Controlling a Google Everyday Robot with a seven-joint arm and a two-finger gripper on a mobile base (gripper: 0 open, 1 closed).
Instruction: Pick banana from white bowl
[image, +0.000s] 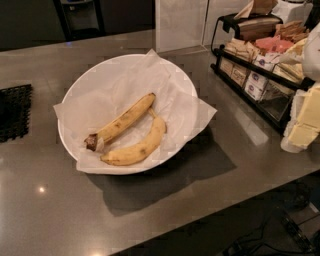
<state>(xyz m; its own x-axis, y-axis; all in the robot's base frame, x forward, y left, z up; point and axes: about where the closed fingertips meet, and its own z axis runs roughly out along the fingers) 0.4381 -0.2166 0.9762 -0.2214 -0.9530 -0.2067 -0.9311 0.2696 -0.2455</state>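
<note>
The banana (125, 120), nearly straight, yellow with brown speckles and a blackened end at its lower left, lies diagonally in the white bowl (100, 67). The bowl is wide, shallow and lined with crinkled white paper, and it stands mid-counter. A second, more curved and cleaner banana (137, 147) lies just in front of the first, touching it near the upper-right tips. My gripper (304, 125), pale yellow and white, is at the far right edge of the camera view. It is well to the right of the bowl and apart from both bananas.
A black tiered rack (255, 65) of condiment packets stands at the back right, close to my gripper. A black mesh mat (14, 112) lies at the left edge. A pale panel (180, 25) is behind the bowl. The counter's front edge runs diagonally at the lower right.
</note>
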